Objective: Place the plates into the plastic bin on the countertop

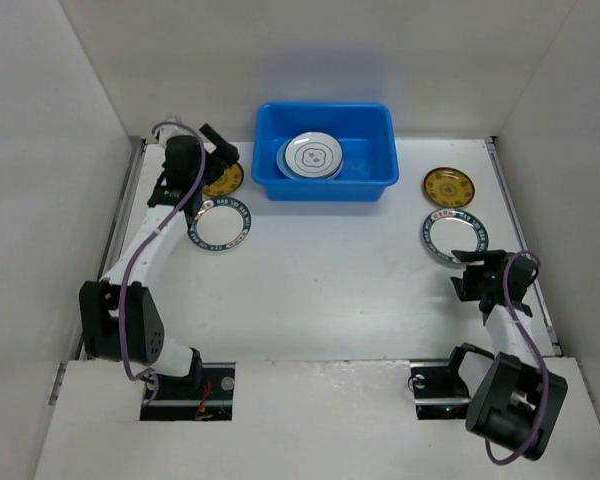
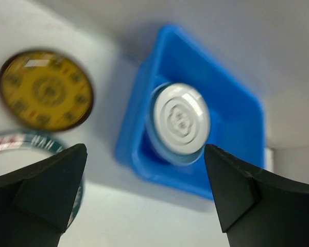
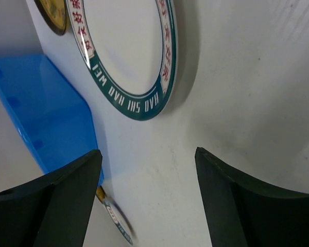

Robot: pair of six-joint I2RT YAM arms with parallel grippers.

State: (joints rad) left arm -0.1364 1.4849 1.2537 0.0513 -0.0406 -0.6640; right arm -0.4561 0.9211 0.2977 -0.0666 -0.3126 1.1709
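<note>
The blue plastic bin (image 1: pixel 371 136) stands at the back of the white countertop (image 1: pixel 330 290). It holds a stack topped by a white plate with a thin dark ring (image 1: pixel 313 154); a light blue rim shows under it. A yellow-gold plate (image 1: pixel 227 182) and a dark-banded white plate (image 1: pixel 220 225) lie left of the bin. Another yellow-gold plate (image 1: pixel 448 186) and another banded plate (image 1: pixel 454 236) lie on the right. My left gripper (image 1: pixel 223 153) hovers open and empty over the left yellow plate. My right gripper (image 1: pixel 461 275) is open and empty just in front of the right banded plate (image 3: pixel 129 51).
White walls enclose the countertop on three sides. The left wrist view shows the bin (image 2: pixel 232 113), the stack (image 2: pixel 180 121) and the yellow plate (image 2: pixel 46 90) past my left gripper (image 2: pixel 144 180). My right gripper (image 3: pixel 147 175) faces the rim of the right banded plate.
</note>
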